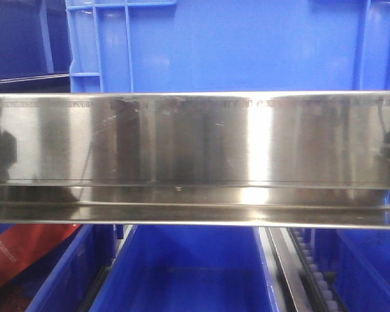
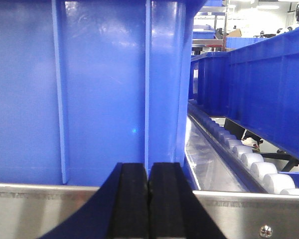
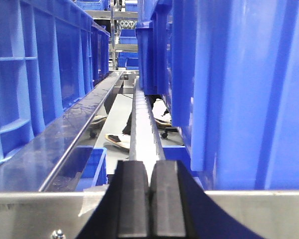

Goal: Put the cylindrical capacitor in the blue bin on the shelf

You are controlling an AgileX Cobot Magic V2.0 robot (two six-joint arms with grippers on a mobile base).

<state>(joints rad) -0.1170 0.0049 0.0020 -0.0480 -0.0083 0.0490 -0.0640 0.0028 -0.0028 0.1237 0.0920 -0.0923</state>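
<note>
Cylindrical capacitor: visible in no view, so its bearing from either arm cannot be told. Left gripper [image 2: 148,209] and right gripper [image 3: 149,209]: jaws pressed together, empty, facing blue bin [image 1: 247,45] above shelf [image 1: 195,140] beam.

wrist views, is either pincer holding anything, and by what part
Nothing is held. The left pincer and the right pincer each have their black pads pressed together with nothing between them. No capacitor shows in any view.
</note>
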